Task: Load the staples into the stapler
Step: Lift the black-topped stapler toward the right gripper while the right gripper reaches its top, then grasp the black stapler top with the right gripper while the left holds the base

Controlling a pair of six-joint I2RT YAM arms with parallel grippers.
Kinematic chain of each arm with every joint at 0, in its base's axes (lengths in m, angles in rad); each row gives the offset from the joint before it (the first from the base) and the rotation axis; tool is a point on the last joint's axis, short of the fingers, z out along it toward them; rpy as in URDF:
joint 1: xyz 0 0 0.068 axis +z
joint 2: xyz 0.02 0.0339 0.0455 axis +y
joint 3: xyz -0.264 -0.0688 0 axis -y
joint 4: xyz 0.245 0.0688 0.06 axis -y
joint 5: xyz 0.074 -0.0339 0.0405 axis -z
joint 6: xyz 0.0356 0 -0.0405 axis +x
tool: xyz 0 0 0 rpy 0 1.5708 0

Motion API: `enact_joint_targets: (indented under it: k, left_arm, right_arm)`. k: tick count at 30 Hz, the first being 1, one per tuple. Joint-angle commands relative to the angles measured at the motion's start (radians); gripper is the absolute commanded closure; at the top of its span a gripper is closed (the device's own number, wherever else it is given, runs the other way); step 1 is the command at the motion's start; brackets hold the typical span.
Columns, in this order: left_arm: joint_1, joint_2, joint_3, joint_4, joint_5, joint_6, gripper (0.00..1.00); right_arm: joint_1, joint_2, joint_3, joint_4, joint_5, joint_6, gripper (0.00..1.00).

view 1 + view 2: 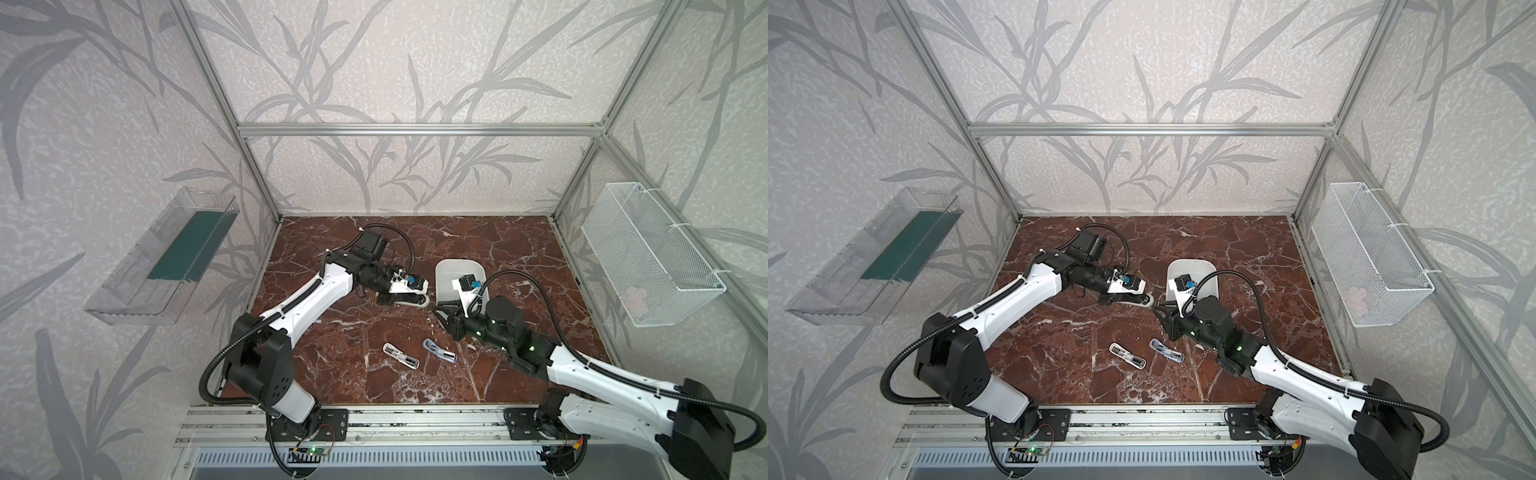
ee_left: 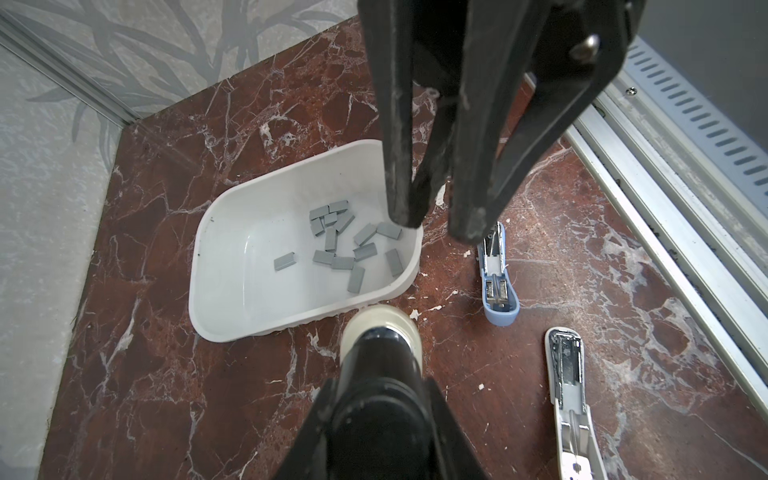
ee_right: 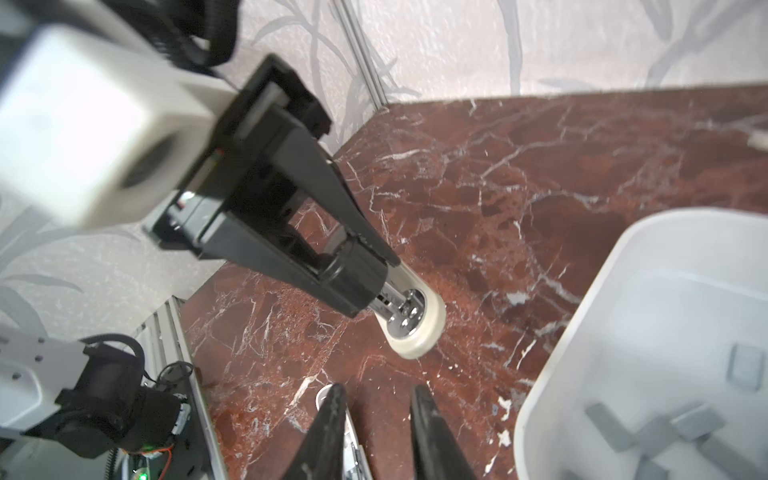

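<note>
Two robot arms meet over a dark red marble-patterned tabletop (image 1: 332, 332) inside a cell with leaf-print walls. The left gripper (image 3: 376, 286) is clenched on a small black-and-cream stapler (image 3: 432, 328). It holds the stapler well above the tabletop, with the rounded cream front end pointing towards a white plastic tray (image 2: 199, 257). Bright metal shows at that end. The black-and-cream stapler does not touch the table.

The staples (image 2: 345, 245), about fifteen short flat grey strips, lie loose inside the tray. Most are bunched in one half, and one strip lies apart from the rest.

The right gripper (image 2: 438, 228) hangs just beside the tray corner nearest the held stapler. Its two black fingers (image 2: 399, 166) are parted, with nothing between them.

Nearer the arms' bases, well apart from the tray, a pale blue stapler (image 1: 439, 350) and a white stapler (image 1: 401, 355) lie opened flat side by side. Each shows its metal channel.
</note>
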Motion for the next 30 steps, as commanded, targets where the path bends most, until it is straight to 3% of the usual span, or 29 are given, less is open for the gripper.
enact_joint_targets:
  k: [1, 9, 16, 30]
  left_arm:
    - [0.004, -0.029, 0.028, -0.116, 0.126, 0.062, 1.00]
    - [0.004, -0.064, 0.010, -0.122, 0.208, 0.067, 1.00]
    - [0.001, -0.051, 0.011, -0.133, 0.234, 0.075, 1.00]
    - [-0.007, -0.036, 0.027, -0.161, 0.267, 0.086, 1.00]
  right_arm:
    - [-0.002, -0.053, -0.049, 0.019, -0.061, -0.226, 0.69]
    - [-0.002, -0.012, -0.004, 0.022, -0.174, -0.342, 0.71]
    - [-0.001, 0.056, 0.057, 0.036, -0.240, -0.359, 0.63]
    - [-0.001, 0.148, 0.150, -0.058, -0.162, -0.424, 0.66]
